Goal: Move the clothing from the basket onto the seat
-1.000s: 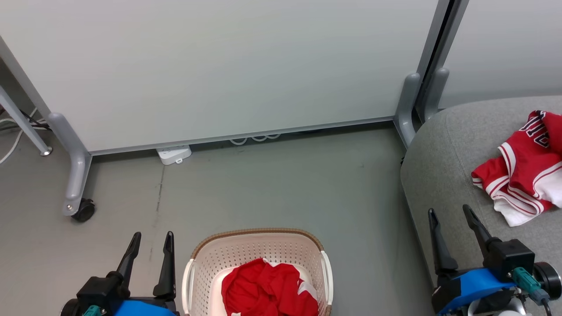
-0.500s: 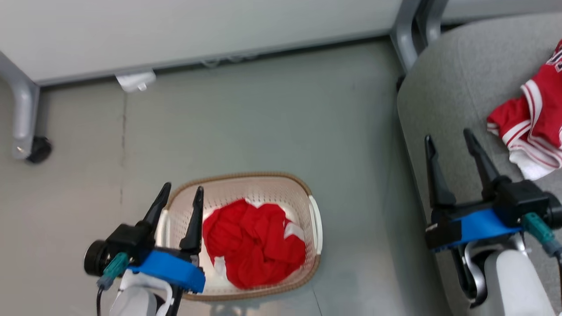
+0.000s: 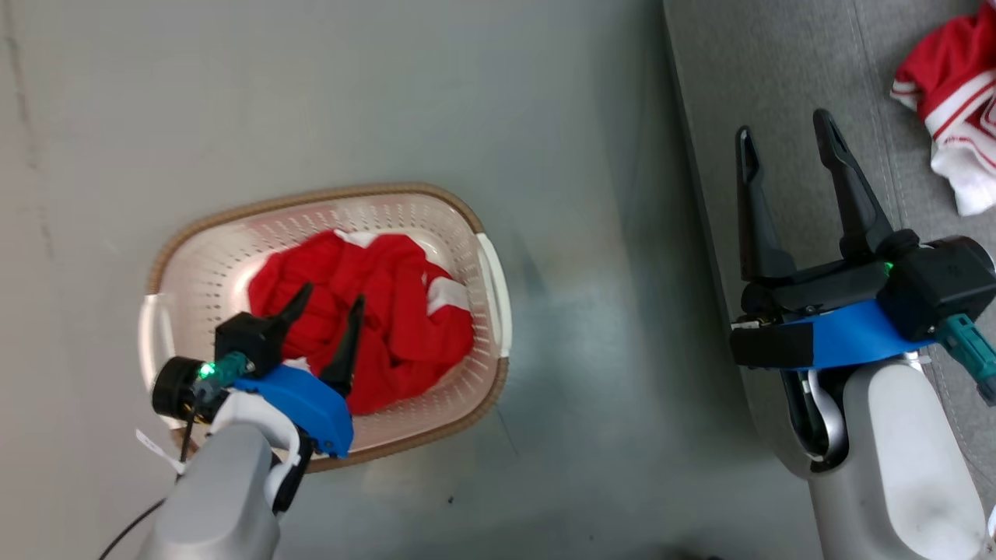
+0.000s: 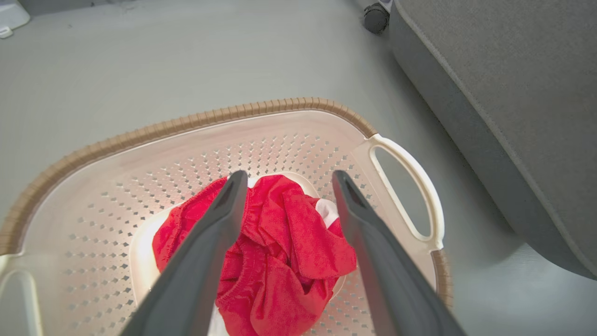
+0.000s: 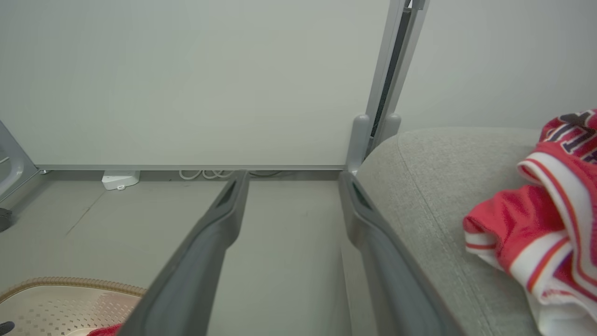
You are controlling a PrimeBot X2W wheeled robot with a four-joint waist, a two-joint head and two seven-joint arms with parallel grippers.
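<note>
Left gripper (image 3: 332, 294) hangs over the basket (image 3: 311, 196), inside its rim. Jaws are spread a fair way apart with nothing held, tips aimed down at the red clothing (image 3: 405, 311) heaped in the basket's bottom. Tips are still well above the fabric, not touching it. A bit of white panel shows on the heap's side toward the basket's right handle (image 3: 494, 288). Step in hand, as I read it: reaching in for the next garment, grasp not yet made. Next move calls for dropping the tips onto a raised fold near the heap's middle, closing firmly, lifting well clear of the rim, then carrying it right of the basket. Soft bunched cloth may come up as more than one piece or trail over the rim. Bare grey floor (image 3: 591, 233) lies right of the basket, nothing on it. Further right of the basket the right gripper (image 3: 786, 124) hovers over the near edge of the seat (image 3: 778, 62), jaws wide apart, empty. It stands in the likely carry path, so the left arm needs to pass around it or it should clear off. Farthest right of the basket, a red-and-white garment (image 3: 953, 117) already lies on the seat, so the job is partly done. Beyond the basket, the right wrist view shows a pale partition panel (image 5: 186, 84) with a small white box (image 5: 120, 179) at its foot, well apart from the work.
</note>
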